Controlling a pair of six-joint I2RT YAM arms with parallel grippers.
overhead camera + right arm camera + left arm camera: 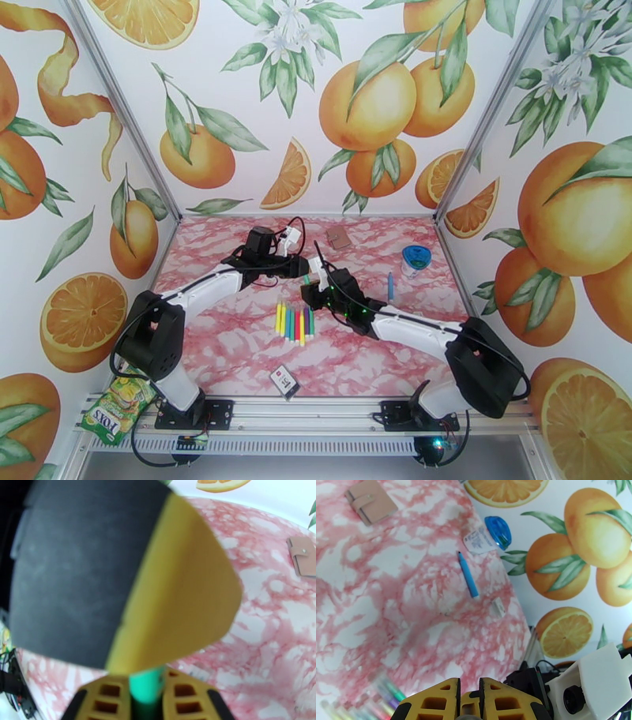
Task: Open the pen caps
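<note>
Uncapping a green marker [148,679] seems to be the step in hand. The right gripper [147,701] is clenched on the marker's barrel, which stands up between its yellow fingers in the right wrist view. From above, this happens over the middle of the table [229,351]. The left gripper [469,693] is clamped shut right against the marker's upper end, and one of its broad fingers covers that end. Whether it actually pinches the cap is hidden.

The next move probably calls for the two grippers to draw straight apart along the marker's length, with the right one holding firm so the barrel does not slip.

The other markers [294,322] lie side by side on the table, just on the near side of the grippers and too small to judge their caps. A blue marker [390,286] lies alone to the right.
</note>
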